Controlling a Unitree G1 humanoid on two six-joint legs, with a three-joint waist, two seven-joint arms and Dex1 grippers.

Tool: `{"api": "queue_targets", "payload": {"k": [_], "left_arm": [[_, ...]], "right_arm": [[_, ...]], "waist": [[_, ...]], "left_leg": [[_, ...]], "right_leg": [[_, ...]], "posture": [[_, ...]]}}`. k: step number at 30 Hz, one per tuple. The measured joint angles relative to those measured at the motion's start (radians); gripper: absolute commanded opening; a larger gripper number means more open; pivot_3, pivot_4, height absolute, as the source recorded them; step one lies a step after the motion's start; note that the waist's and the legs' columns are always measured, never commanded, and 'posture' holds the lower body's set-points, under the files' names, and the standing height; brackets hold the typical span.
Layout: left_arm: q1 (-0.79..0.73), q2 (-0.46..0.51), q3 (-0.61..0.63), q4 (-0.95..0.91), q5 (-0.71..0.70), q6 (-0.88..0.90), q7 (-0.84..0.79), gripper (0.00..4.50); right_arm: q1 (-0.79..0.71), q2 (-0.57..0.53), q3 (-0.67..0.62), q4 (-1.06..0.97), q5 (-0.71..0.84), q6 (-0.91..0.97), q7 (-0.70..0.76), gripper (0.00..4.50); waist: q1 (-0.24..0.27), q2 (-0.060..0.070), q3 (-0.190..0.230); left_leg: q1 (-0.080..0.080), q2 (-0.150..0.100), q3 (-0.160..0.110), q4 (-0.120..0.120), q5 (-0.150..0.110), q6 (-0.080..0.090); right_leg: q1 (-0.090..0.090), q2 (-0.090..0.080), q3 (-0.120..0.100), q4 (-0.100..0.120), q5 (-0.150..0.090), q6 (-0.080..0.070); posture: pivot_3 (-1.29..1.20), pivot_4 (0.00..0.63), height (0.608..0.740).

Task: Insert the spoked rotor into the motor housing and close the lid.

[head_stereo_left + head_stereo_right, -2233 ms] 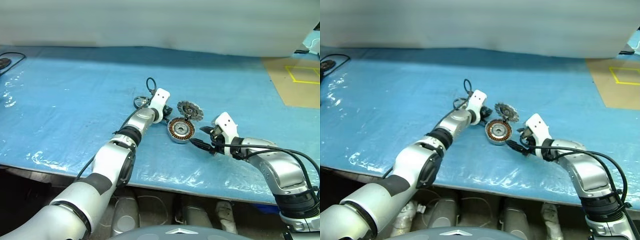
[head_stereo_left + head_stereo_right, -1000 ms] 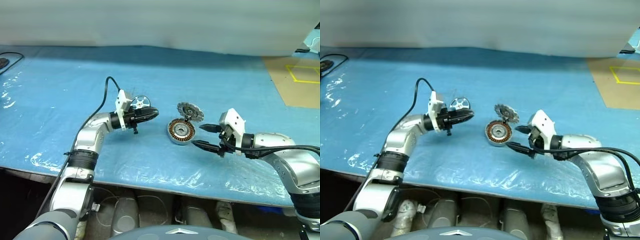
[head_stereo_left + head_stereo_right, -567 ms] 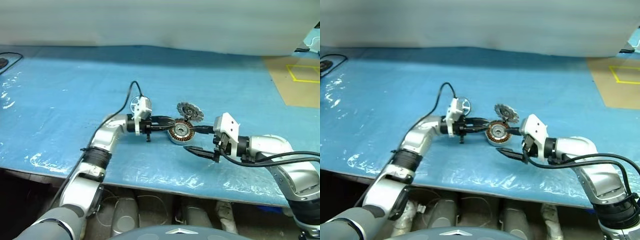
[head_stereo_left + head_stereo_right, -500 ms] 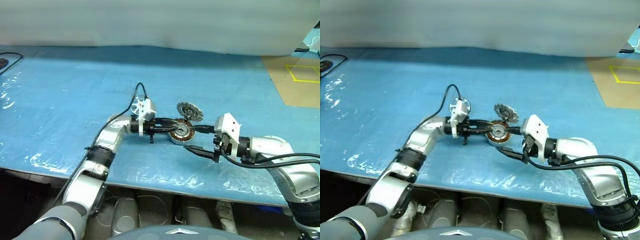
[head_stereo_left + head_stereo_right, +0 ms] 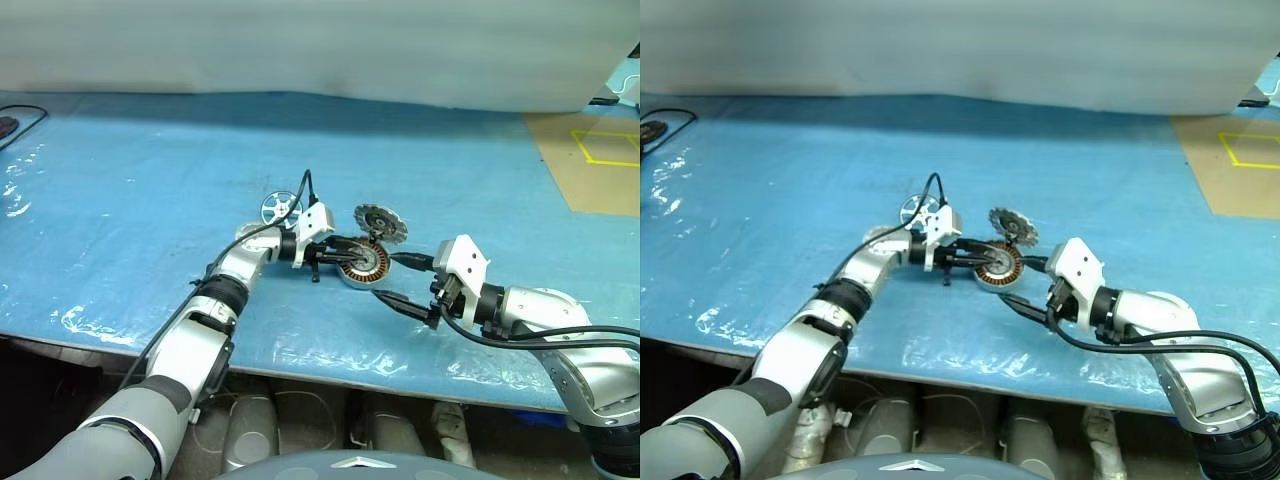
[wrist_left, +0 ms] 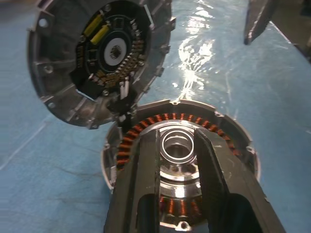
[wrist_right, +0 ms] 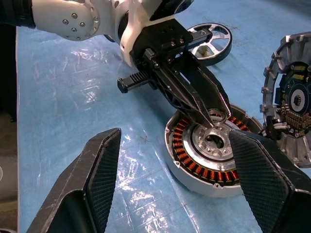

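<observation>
Nearest me, my right gripper (image 7: pixel 170 184) hangs with its black fingers spread wide to either side of the shallow round silver-grey motor housing (image 5: pixel 362 262) with its ring of copper-brown windings, which sits on the blue plastic-covered table (image 5: pixel 140 190). My left gripper (image 7: pixel 214 109) reaches over the housing's middle, its fingers holding a small bright ring above it. Behind stands the tilted round grey ribbed lid (image 5: pixel 380 222), inner face showing, and farther left lies the small shiny silver spoked rotor (image 5: pixel 279 207), flat on the table.
</observation>
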State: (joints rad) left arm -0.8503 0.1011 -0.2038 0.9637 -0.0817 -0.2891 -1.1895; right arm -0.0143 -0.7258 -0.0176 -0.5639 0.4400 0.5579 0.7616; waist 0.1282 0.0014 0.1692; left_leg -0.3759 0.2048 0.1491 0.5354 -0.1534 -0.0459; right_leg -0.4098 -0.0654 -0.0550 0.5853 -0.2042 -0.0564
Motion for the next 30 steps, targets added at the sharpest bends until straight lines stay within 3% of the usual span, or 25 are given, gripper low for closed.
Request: {"api": "queue_targets", "payload": {"k": [30], "left_arm": [[-0.038, -0.034, 0.000, 0.102, 0.093, -0.076, 0.047, 0.72]], "right_arm": [[0.038, 0.004, 0.000, -0.036, -0.016, 0.025, -0.036, 3.70]], "waist": [[0.002, 0.000, 0.000]], "left_leg": [[0.002, 0.000, 0.000, 0.001, 0.000, 0.000]], "right_leg": [[0.002, -0.001, 0.000, 0.001, 0.000, 0.000]], "posture": [[0.00, 0.150, 0.740]]}}
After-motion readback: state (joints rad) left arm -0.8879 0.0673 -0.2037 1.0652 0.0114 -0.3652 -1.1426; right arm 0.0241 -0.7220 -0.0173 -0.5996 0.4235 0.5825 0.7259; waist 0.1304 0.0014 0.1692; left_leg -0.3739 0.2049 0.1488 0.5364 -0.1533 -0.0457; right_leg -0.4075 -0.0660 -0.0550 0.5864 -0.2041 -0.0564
